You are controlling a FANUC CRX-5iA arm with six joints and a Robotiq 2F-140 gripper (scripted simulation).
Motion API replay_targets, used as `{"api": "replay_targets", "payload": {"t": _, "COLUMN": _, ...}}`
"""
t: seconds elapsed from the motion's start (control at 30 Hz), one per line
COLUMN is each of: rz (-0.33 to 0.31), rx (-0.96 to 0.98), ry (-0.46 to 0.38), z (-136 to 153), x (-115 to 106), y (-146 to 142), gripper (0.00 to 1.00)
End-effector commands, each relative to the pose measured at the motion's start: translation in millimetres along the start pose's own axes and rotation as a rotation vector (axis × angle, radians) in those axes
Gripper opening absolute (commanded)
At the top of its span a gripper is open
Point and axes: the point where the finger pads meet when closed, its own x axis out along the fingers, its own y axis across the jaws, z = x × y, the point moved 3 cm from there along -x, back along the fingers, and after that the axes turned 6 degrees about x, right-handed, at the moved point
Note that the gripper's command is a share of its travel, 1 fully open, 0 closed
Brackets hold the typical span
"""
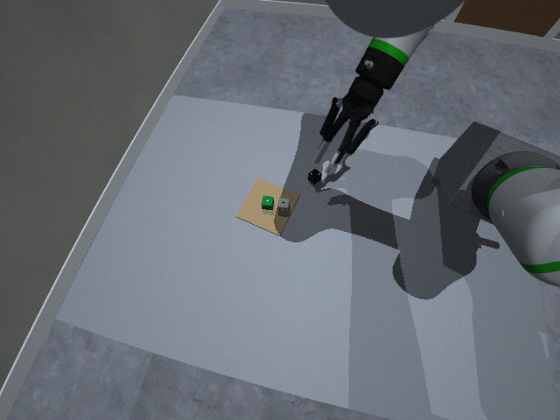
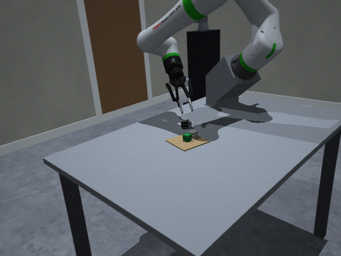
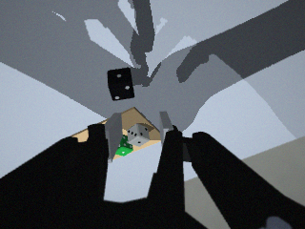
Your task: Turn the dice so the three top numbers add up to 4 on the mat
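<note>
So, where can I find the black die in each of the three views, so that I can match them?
Top: the black die lies on the table just off the mat's far corner, below the gripper.
Exterior: the die sits behind the mat, under the fingertips.
Wrist: the die is above centre, beyond the fingers.
Shared landmark: the tan mat with the green die and the white die.
</note>
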Motion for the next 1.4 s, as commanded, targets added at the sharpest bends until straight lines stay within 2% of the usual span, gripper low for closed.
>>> {"api": "replay_targets", "payload": {"t": 0.0, "rz": 0.003, "rx": 0.034, "ry": 0.171, "z": 10, "x": 6, "y": 3, "gripper": 0.28}}
{"api": "replay_targets", "payload": {"t": 0.2, "rz": -0.031, "rx": 0.045, "ry": 0.354, "z": 24, "x": 7, "y": 5, "gripper": 0.28}}
{"api": "replay_targets", "payload": {"t": 0.27, "rz": -0.031, "rx": 0.045, "ry": 0.354, "z": 24, "x": 7, "y": 5, "gripper": 0.28}}
{"api": "replay_targets", "payload": {"t": 0.33, "rz": -0.073, "rx": 0.041, "ry": 0.468, "z": 35, "x": 6, "y": 6, "gripper": 0.28}}
{"api": "replay_targets", "payload": {"t": 0.5, "rz": -0.14, "rx": 0.023, "ry": 0.586, "z": 53, "x": 3, "y": 5, "gripper": 0.28}}
{"api": "replay_targets", "payload": {"t": 0.57, "rz": -0.187, "rx": 0.007, "ry": 0.646, "z": 65, "x": 0, "y": 5, "gripper": 0.28}}
{"api": "replay_targets", "payload": {"t": 0.7, "rz": -0.237, "rx": -0.013, "ry": 0.697, "z": 78, "x": -2, "y": 4, "gripper": 0.28}}
{"api": "replay_targets", "payload": {"t": 0.87, "rz": -0.245, "rx": -0.016, "ry": 0.705, "z": 80, "x": -3, "y": 4, "gripper": 0.28}}
{"api": "replay_targets", "payload": {"t": 0.9, "rz": -0.245, "rx": -0.016, "ry": 0.705, "z": 80, "x": -3, "y": 4, "gripper": 1.0}}
{"api": "replay_targets", "payload": {"t": 1.23, "rz": -0.247, "rx": -0.011, "ry": 0.704, "z": 80, "x": -3, "y": 4, "gripper": 1.0}}
{"api": "replay_targets", "payload": {"t": 1.37, "rz": -0.271, "rx": 0.058, "ry": 0.695, "z": 79, "x": -2, "y": 3, "gripper": 1.0}}
